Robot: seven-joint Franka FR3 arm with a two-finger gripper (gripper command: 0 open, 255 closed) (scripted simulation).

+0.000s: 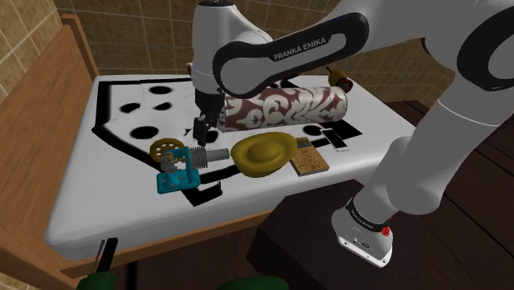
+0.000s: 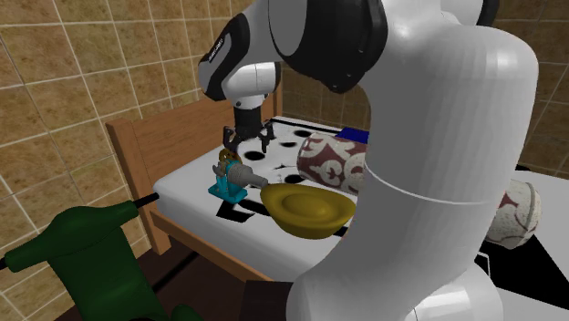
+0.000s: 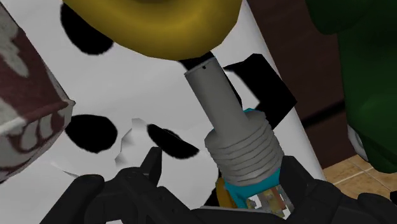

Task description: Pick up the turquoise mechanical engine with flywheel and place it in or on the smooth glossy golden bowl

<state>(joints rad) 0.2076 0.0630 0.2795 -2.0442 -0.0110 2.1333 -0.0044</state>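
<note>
1. The engine point(image 1: 185, 163) is lying on the bed point(image 1: 91, 206), its grey ribbed barrel pointing at the bowl point(image 1: 264, 152) and ending just beside it.
2. The pincer point(image 1: 200, 130) is hovering over the engine, fingers spread, pinching nothing.
3. The likely risk: the round barrel is offering little flat grip, so an off-centre squeeze could be rolling the engine free or shoving it into the bowl.
</note>
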